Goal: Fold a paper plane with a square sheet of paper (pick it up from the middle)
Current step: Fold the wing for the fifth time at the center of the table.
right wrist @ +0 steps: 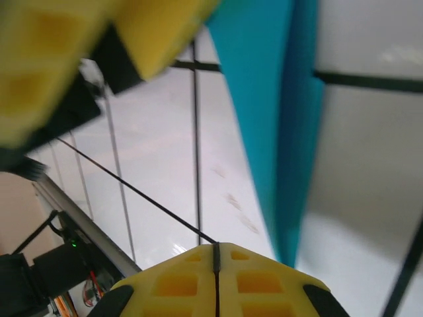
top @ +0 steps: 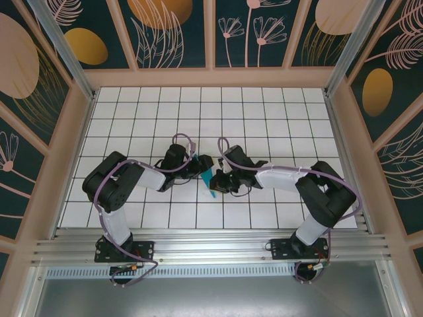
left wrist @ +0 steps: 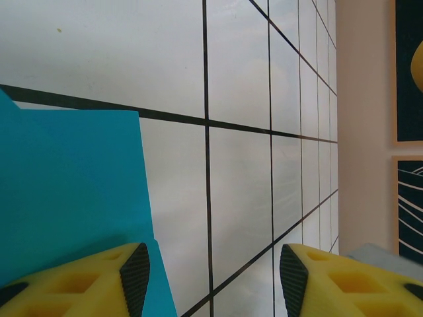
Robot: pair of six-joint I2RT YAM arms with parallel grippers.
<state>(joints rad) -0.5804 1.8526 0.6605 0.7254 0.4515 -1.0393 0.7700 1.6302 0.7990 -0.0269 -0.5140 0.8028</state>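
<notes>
Paper [top: 210, 177] at the middle of the table [top: 264, 119], between the arms. Left gripper [left wrist: 215, 264] spread, with the paper beside one finger. Right gripper [right wrist: 216, 251] pressed together, possibly nipping the paper's edge; unclear. Risk: with no firm hold, the paper slips and the crease springs open.

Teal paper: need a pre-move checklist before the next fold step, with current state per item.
1. Right gripper shut: ok, its fingers meet.
2. Right gripper pinching the paper: cannot tell; the sheet runs down beside the fingers and none shows in the seam.
3. Left gripper open: ok, jaws apart.
4. Paper between the left jaws: not ok; it sits by one finger, and the gap mostly shows bare table.
5. Fold present: ok, two layers show in the right wrist view.
</notes>
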